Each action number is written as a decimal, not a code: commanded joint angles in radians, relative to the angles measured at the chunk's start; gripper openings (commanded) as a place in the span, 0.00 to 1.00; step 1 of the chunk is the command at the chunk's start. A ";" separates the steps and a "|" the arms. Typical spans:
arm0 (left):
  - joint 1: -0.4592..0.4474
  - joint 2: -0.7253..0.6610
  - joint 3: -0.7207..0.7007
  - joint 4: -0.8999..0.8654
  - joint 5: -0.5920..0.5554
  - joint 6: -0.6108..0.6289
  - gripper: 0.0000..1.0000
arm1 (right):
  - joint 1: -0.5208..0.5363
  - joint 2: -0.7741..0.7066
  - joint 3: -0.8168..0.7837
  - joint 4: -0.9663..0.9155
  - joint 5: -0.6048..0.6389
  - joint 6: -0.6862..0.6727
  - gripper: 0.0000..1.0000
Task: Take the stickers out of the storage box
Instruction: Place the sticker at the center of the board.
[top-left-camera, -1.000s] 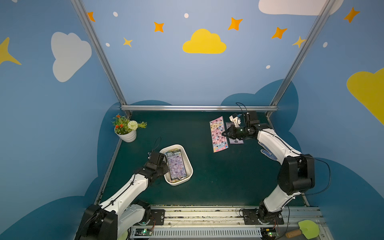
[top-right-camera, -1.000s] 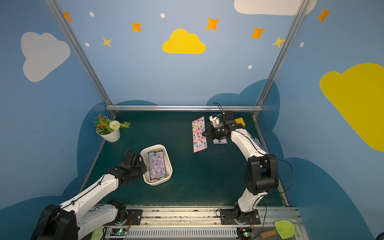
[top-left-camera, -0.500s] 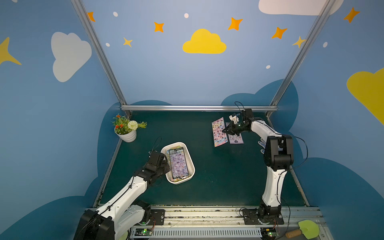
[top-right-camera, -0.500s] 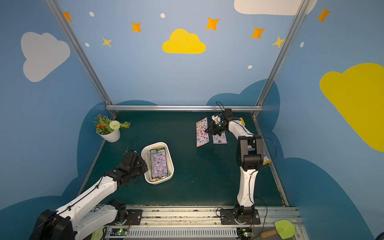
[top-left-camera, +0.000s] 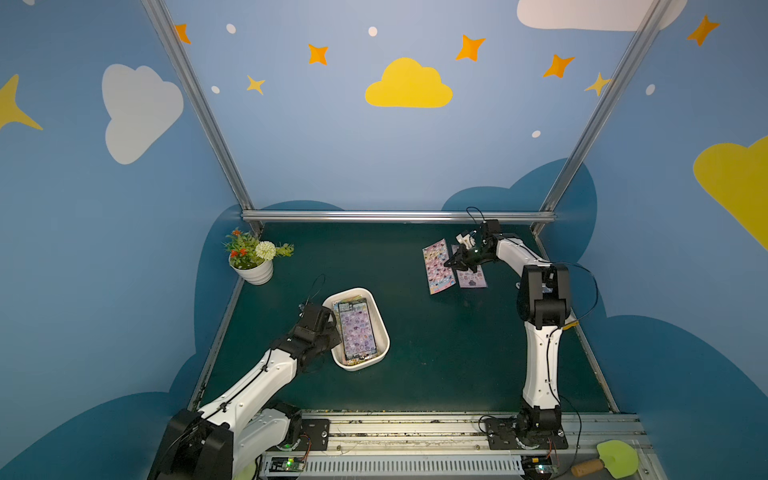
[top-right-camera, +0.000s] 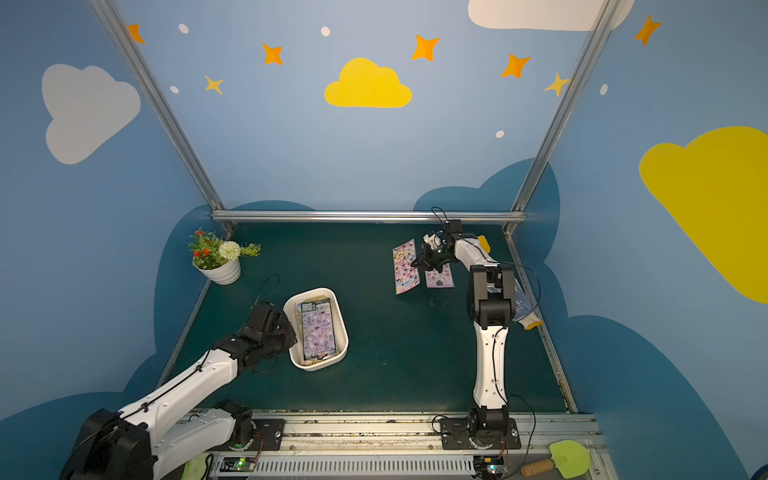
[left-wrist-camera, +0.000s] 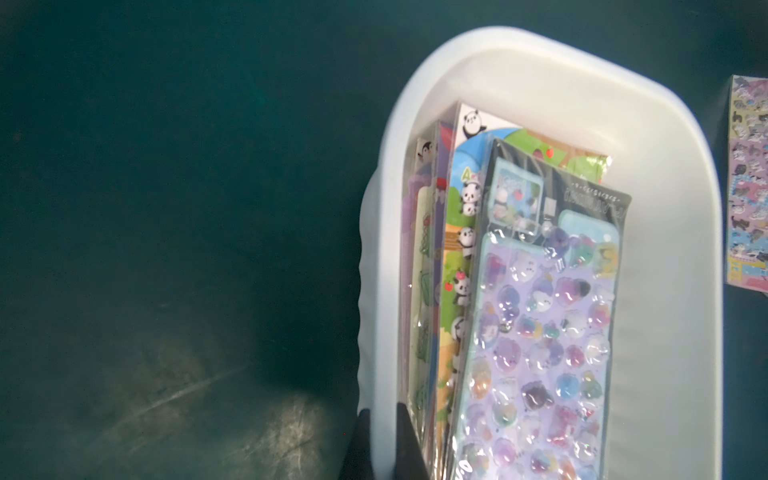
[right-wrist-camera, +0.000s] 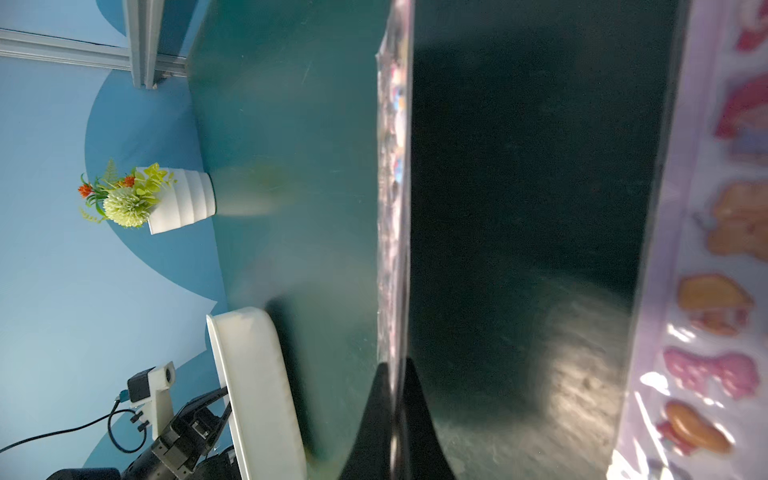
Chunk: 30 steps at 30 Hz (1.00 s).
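flower pot (top-left-camera: 253, 268) sits back left on the mat (top-left-camera: 415, 357). the left gripper (left-wrist-camera: 384, 444) is pinched onto the left long wall of the storage box (top-left-camera: 359, 365), which has a stack of stickers (top-left-camera: 357, 330) inside. over on the right, the right gripper (right-wrist-camera: 392, 415) is clamped on a pink sheet (top-left-camera: 436, 270). can't tell if the sheet's far end touches the mat. a purple sheet (top-left-camera: 473, 279) lies flat just beside it.

Table (top-left-camera: 436, 357): storage box (top-left-camera: 360, 365), pot (top-left-camera: 257, 275) (flowered), sticker sheet (top-left-camera: 471, 281).
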<state>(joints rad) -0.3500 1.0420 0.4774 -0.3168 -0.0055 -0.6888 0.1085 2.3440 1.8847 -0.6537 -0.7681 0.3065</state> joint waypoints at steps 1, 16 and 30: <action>-0.002 0.009 0.028 0.045 0.006 0.000 0.03 | -0.016 0.030 0.033 -0.016 -0.003 -0.010 0.00; -0.010 0.088 0.068 0.049 0.009 0.005 0.04 | -0.048 0.102 0.057 0.026 -0.017 0.025 0.00; -0.010 0.107 0.075 0.044 0.010 0.012 0.04 | -0.053 0.138 0.088 0.026 -0.016 0.040 0.09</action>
<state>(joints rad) -0.3565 1.1465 0.5217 -0.2810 -0.0055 -0.6849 0.0631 2.4683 1.9430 -0.6243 -0.7830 0.3431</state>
